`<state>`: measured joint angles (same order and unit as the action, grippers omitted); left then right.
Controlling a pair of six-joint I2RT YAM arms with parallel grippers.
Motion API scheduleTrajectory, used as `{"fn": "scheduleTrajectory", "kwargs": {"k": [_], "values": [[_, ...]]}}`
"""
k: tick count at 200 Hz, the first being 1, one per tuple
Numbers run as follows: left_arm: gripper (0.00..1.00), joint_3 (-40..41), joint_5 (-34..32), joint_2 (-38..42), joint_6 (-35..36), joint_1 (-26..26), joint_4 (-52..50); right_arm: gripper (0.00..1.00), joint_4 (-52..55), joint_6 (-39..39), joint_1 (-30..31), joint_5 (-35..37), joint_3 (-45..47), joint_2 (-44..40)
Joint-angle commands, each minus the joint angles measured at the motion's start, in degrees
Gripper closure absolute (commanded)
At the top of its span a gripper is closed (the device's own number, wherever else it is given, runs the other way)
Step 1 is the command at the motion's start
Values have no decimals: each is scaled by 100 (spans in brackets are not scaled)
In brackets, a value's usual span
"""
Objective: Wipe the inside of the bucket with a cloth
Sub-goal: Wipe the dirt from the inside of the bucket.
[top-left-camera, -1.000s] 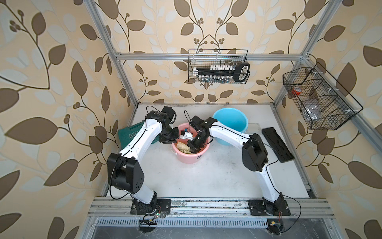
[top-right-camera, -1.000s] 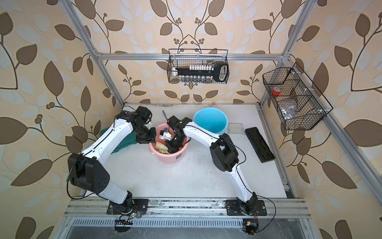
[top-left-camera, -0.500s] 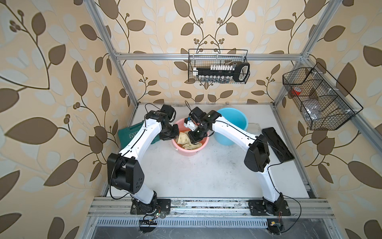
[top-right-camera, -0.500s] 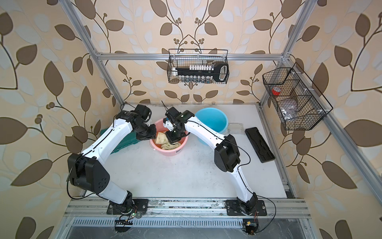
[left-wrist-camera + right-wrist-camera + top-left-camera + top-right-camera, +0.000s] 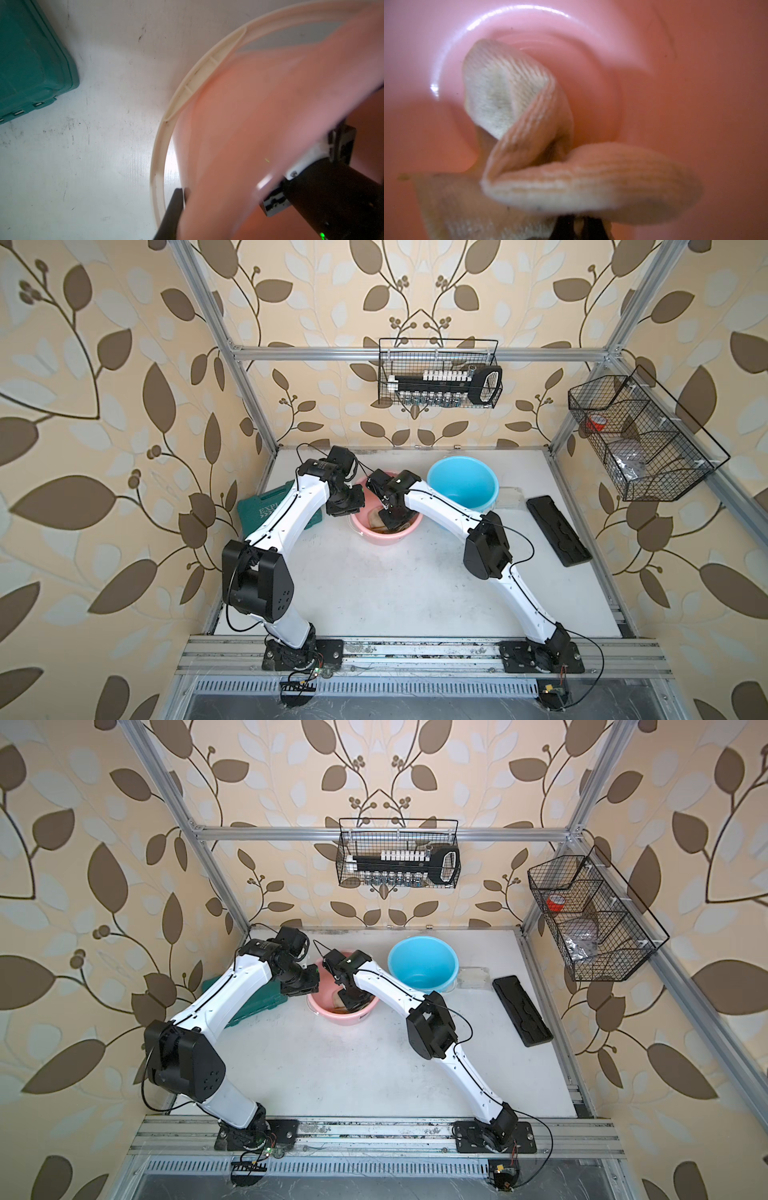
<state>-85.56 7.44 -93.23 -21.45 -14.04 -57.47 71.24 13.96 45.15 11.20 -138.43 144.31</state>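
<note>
White surface [image 5: 395,585]: pink bucket [image 5: 400,536], judged light and rigid, rim clamped by left tool [image 5: 349,510]; cloth [image 5: 512,99], soft, limp, bunched, pinched in right tool [image 5: 578,227].

The pink bucket [image 5: 384,538] stands upright; the pale yellow, ribbed terry cloth [image 5: 512,99] is bunched in folds inside it.

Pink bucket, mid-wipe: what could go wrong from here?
1. Only the left gripper, shut on its rim, steadies the pink bucket; a hard push by the right gripper could tip it.
2. The cloth is bunched in folds, so the wipe may miss much of the wall.
3. The right arm passes close to the blue bucket and might nudge it.
</note>
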Motion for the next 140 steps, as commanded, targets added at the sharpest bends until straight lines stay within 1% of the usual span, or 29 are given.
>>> {"fn": "scheduleTrajectory", "kwargs": {"k": [1,38,65,82,92,106,125,140], "values": [[100,-250,-564,-103,165,68,-335,100,683,86,-287,488,-200,399],[100,-304,-740,-274,131,64,-259,100,1098,-160,-125,-373,-525,661],[100,-212,-1002,-161,79,60,-26,100,1079,-435,81,-1283,-254,457],[100,-72,-1026,-16,56,60,226,100,770,-491,182,-2405,5,198],[100,-17,-1013,31,31,60,293,100,530,-381,221,-3086,56,80],[100,61,-941,83,12,51,380,100,164,-187,311,-3869,-13,-26],[100,186,-908,152,-21,9,442,100,-477,178,408,-4474,-188,-127],[100,296,-884,253,-31,-11,495,100,-1269,601,429,-4524,-30,-328]]}}
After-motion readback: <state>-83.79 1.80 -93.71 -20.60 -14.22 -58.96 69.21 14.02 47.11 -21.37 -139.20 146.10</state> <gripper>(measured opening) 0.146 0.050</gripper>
